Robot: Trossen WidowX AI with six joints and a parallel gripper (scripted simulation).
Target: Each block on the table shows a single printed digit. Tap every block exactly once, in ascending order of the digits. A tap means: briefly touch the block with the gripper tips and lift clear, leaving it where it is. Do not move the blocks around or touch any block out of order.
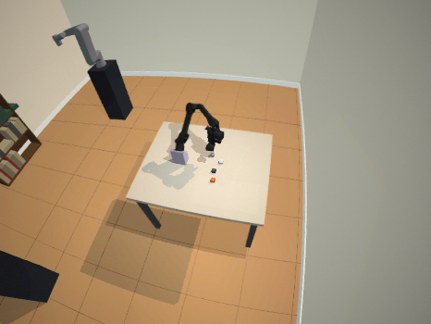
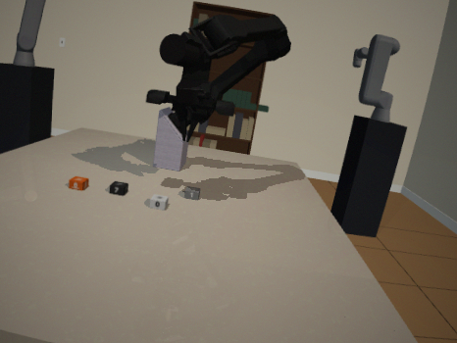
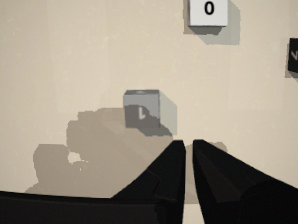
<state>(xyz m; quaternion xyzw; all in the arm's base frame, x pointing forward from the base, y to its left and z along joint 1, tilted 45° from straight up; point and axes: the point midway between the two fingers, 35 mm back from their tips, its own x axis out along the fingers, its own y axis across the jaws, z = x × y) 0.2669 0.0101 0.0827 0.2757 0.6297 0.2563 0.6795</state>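
Observation:
My gripper [image 1: 210, 148] [image 2: 186, 139] [image 3: 187, 149] is shut and empty, raised above the table. In the wrist view its tips appear just below and right of the grey block [image 1: 212, 155] [image 2: 191, 193] [image 3: 142, 111], which shows a 1 and lies partly in the arm's shadow. The white block [image 1: 221, 162] [image 2: 159, 202] [image 3: 208, 14] shows a 0. The black block [image 1: 214, 170] [image 2: 119, 188] [image 3: 294, 56] shows what looks like a 7 and is cut off at the wrist view's right edge. The orange block [image 1: 213, 180] [image 2: 78, 183] has a digit too small to read surely; it is outside the wrist view.
The blocks stand apart on the pale table [image 1: 240, 194] [image 2: 221, 274]. A pale lilac block-shaped stand [image 1: 179, 156] [image 2: 170, 147] is by the arm's base. Other grey arms on dark pedestals and a bookshelf stand off the table.

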